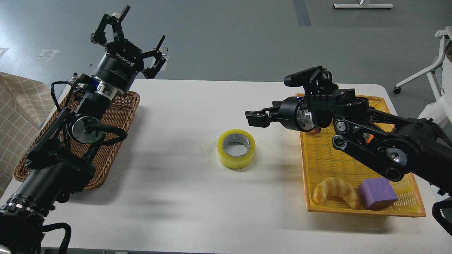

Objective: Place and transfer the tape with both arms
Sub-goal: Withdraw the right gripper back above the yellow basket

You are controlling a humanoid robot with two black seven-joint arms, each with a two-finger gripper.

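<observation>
The tape (pixel 236 149), a yellow translucent roll with a grey-white core, lies flat on the white table (pixel 183 197) near the middle, with nothing touching it. My right gripper (pixel 256 118) hovers above and to the right of the roll, pointing left, its fingers apart and empty. My left gripper (pixel 131 39) is raised over the table's far left edge, beyond the wicker basket, with its fingers spread wide and empty.
A brown wicker basket (pixel 118 114) lies at the left under my left arm. A yellow basket (pixel 319 158) at the right holds a croissant toy (pixel 333 192) and a purple block (pixel 377 193); my right arm hides its far part. A chair base (pixel 420 83) stands beyond the right corner.
</observation>
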